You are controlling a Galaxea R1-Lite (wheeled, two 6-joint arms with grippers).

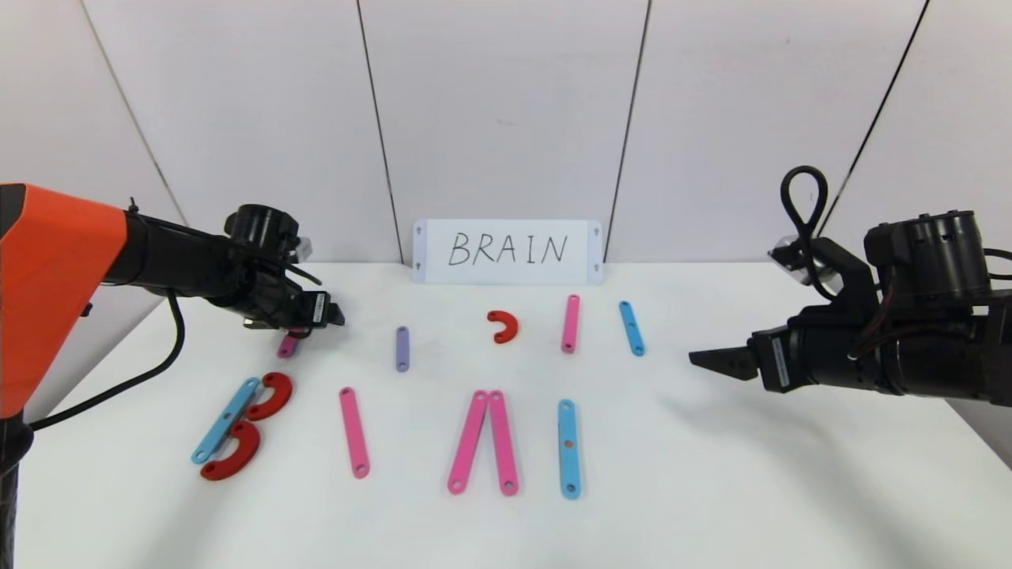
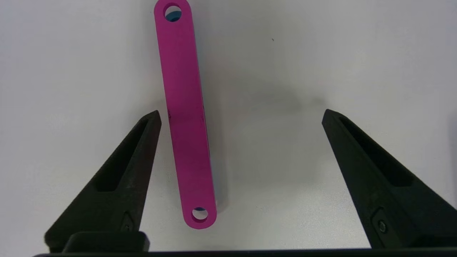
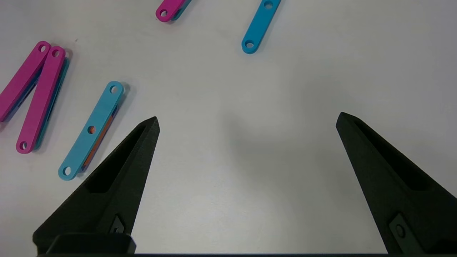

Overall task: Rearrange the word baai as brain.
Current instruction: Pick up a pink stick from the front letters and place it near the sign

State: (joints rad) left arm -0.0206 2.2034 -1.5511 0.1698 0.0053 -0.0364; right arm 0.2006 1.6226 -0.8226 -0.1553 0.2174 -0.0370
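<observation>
1. Nearest the head camera lies the front row of letter pieces on the white table (image 1: 711, 490): a blue strip (image 1: 226, 420) with two red half-rings (image 1: 269, 395) (image 1: 232, 452) forming a B, a lone pink strip (image 1: 354, 431), two pink strips (image 1: 468, 442) (image 1: 503, 442) meeting at their far ends, and a blue three-hole strip (image 1: 568, 448).
2. Back row count: one short purple strip (image 1: 402, 348), one red half-ring (image 1: 503, 325), one pink strip (image 1: 570, 322), one blue strip (image 1: 632, 328), and one pink strip (image 1: 288, 344) partly hidden under the left gripper.
3. Totals in view: five pink strips, three blue, one purple, three red half-rings.
4. White card (image 1: 507, 251) lettered "BRAIN" stands against the back wall, behind the pieces.
5. Left gripper (image 1: 316, 314) reaches in from the left over the far-left part of the table. Its jaws are spread wide; in the left wrist view the pink strip (image 2: 187, 117) lies flat on the table between the fingers (image 2: 121, 178), close to one and well apart from the other, not pinched.
6. Right gripper (image 1: 711, 362) hovers at the right side, pointing inward, well apart from all pieces; jaws spread, nothing between them.
</observation>
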